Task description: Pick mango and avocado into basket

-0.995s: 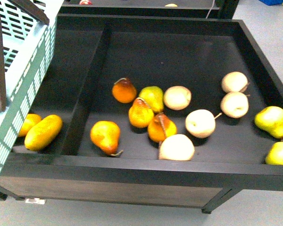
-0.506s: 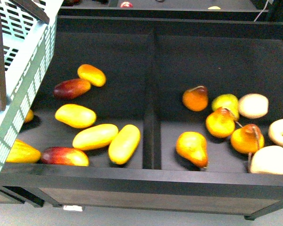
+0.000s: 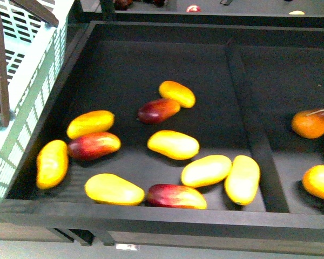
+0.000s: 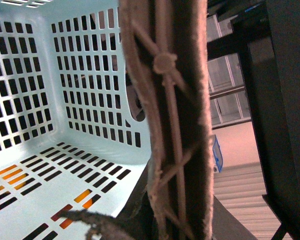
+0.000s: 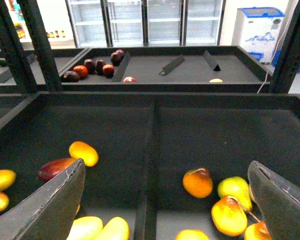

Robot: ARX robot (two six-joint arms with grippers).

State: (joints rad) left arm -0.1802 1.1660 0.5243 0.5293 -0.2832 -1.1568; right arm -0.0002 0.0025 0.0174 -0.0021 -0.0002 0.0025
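Observation:
Several all-yellow mangoes lie in the left compartment of the black bin, one near its middle [image 3: 173, 144] and two side by side near the divider [image 3: 206, 170]; these two show at the edge of the right wrist view [image 5: 97, 230]. The teal lattice basket [image 3: 29, 91] hangs at the bin's left edge. My left gripper [image 4: 175, 220] is shut on its grey-brown handle [image 4: 172, 115]. My right gripper [image 5: 165, 200] hovers open above the divider, its fingers [image 5: 50, 205] wide apart with nothing between them. No avocado is in view.
Dark red-and-orange mangoes [image 3: 158, 110] lie among the yellow ones. A black divider [image 3: 254, 129] separates them from orange and green pears [image 3: 311, 123]. The bin's front wall [image 3: 151, 216] runs below. A farther bin holds dark red fruit [image 5: 95, 66].
The front view has swept left: the mango compartment now fills the picture and the pears have slid to the right edge. The basket keeps its place at the left.

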